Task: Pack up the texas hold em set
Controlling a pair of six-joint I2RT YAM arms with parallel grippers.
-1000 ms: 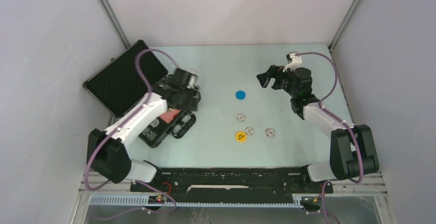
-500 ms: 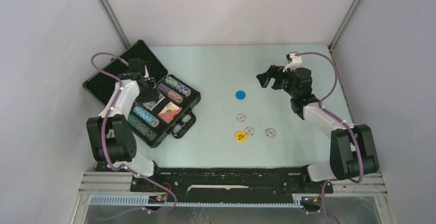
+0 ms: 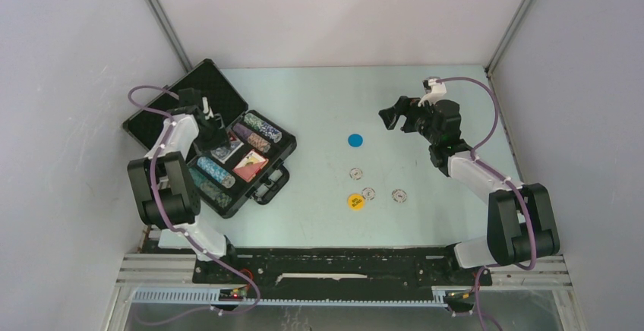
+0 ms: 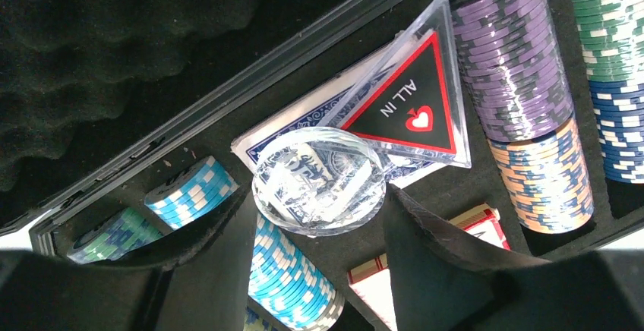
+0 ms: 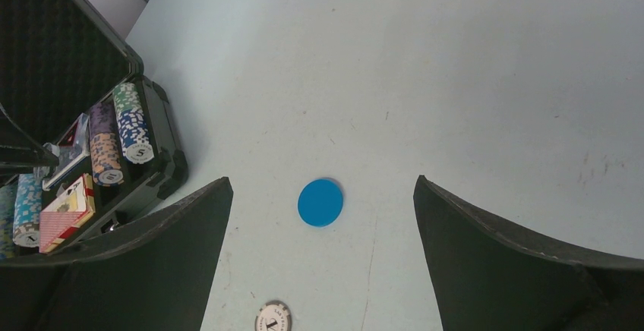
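Grey walls close in a pale bench [image 3: 319,96], and the open black case [image 3: 244,205] sits at its left side. The case's long axis runs diagonally from near-left to far-right, its handle [image 3: 272,184] faces the middle of the bench, and its foam-lined lid [image 3: 222,88] is laid back toward the far-left corner. The left jaws [image 4: 317,194] hang over the case and are clenched on a clear round disc [image 4: 319,171], held flat between the two fingers. Just beyond these jaws lies a black triangular marker [image 4: 410,107] reading "ALL IN", with one corner pointing toward the hinge. It rests on a blue-backed card deck [image 4: 267,140]. To the right of the jaws a purple chip row [image 4: 509,58] runs lengthwise away from them. The right jaws [image 5: 323,183] are released and spread wide above bare bench. A blue disc [image 5: 320,203] lies flat below the gap between their fingers, untouched. Nearer the arm bases than these jaws lie three white discs [image 3: 369,193] and a yellow disc [image 3: 356,201], all loose on the bench.
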